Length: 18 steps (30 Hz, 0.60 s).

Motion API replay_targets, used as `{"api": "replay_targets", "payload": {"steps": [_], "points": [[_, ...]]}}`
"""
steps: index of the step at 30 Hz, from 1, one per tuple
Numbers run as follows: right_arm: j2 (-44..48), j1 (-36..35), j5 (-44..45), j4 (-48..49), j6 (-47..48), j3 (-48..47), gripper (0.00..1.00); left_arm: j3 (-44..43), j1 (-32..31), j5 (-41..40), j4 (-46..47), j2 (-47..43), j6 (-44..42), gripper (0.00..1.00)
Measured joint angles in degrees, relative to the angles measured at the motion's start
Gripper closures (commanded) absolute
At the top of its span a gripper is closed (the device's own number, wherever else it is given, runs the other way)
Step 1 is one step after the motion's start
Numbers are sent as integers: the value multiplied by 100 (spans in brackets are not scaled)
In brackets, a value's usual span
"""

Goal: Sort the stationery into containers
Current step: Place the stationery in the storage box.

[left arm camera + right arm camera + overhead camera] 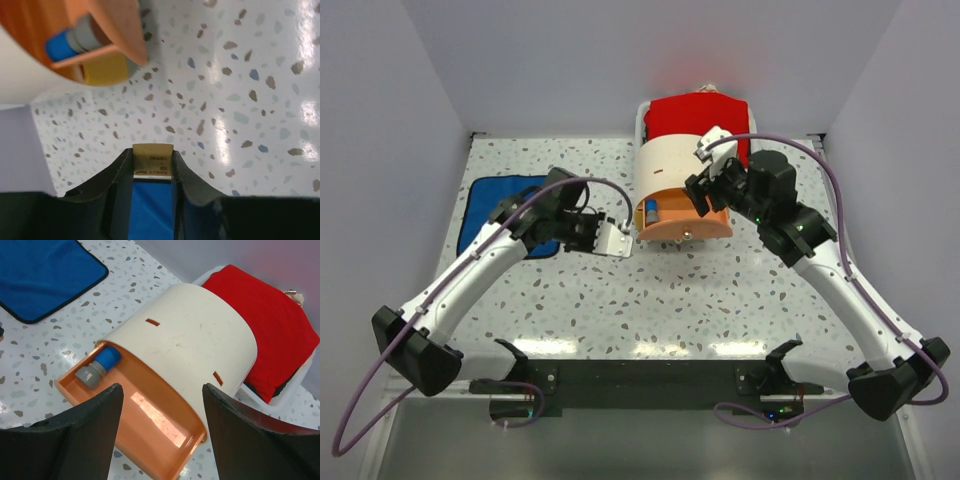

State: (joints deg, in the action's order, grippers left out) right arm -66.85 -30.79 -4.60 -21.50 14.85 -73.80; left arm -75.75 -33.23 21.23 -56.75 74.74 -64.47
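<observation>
Left wrist view: left hand [153, 175] grips eraser [153, 156].

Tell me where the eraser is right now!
The eraser is pinched in the left gripper, above the speckled table, just left of the open orange drawer.

left arm [470, 272] reaching forward and inward, left pincer [607, 237] clamped on tan eraser block [152, 156]; right arm [842, 272] elbowed inward, wrist tipped down, right pincer [161, 391] spread wide
</observation>
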Motion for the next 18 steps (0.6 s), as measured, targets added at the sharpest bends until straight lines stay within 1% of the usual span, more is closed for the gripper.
{"api": "replay_targets", "payload": {"steps": [4,7,10,13,18], "points": [[90,9,146,-63,15,0,31,-1488,-199,343,39,581,378,100],[256,55,254,-81,-22,24,32,-2361,-343,592,199,933,769,100],[494,190,365,-92,-118,103,32,-2990,-459,817,487,1246,1198,100],[737,367,417,-146,-205,199,32,-3335,-579,999,741,1543,1543,100],[1019,535,516,-192,-286,341,32,-3539,-796,1073,920,2065,1803,100]]}}
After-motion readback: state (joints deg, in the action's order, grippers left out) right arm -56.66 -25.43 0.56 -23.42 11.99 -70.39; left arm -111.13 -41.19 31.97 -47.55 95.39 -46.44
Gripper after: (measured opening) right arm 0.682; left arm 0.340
